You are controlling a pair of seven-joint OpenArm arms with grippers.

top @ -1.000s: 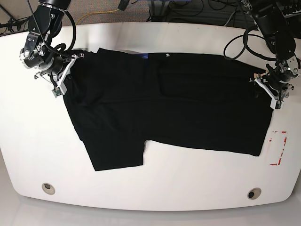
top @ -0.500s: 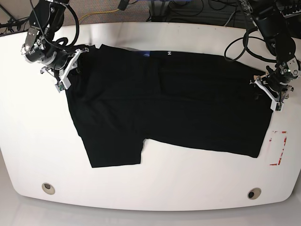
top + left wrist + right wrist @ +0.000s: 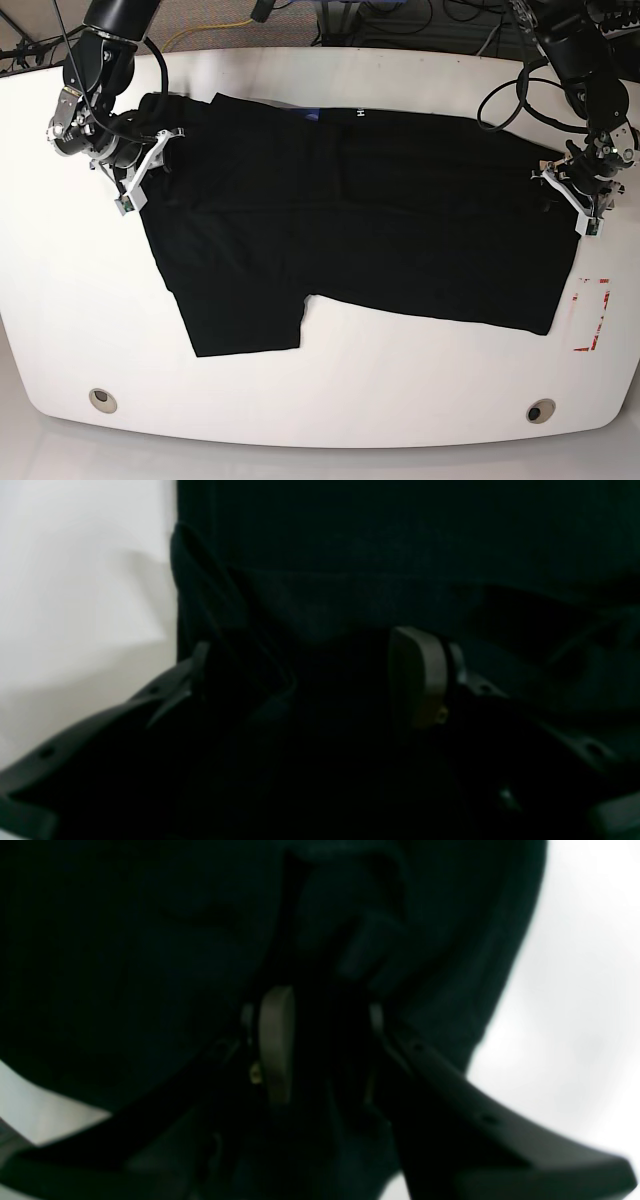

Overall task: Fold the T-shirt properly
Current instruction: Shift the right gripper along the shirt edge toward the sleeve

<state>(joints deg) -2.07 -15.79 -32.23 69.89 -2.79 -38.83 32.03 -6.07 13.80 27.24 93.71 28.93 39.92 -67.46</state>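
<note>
The black T-shirt (image 3: 350, 220) lies spread flat on the white table (image 3: 400, 400), with a sleeve toward the front left and a tiny white neck print (image 3: 357, 114) at its far edge. My right gripper (image 3: 140, 170) is at the shirt's left edge. In the right wrist view the right gripper (image 3: 325, 1040) is part open around a bunch of black fabric (image 3: 125, 940). My left gripper (image 3: 580, 200) is at the shirt's right edge. In the left wrist view the left gripper (image 3: 300, 680) has a fold of the shirt (image 3: 400, 540) between its jaws.
A red-marked white label (image 3: 592, 315) lies on the table at the right, just beyond the shirt. Two round holes (image 3: 101, 399) (image 3: 541, 410) sit near the front edge. Cables (image 3: 215, 28) run behind the table's far edge.
My right gripper has shifted along the shirt's left edge, and the top left corner of the shirt has moved up and outward with it. My left gripper has barely moved.
</note>
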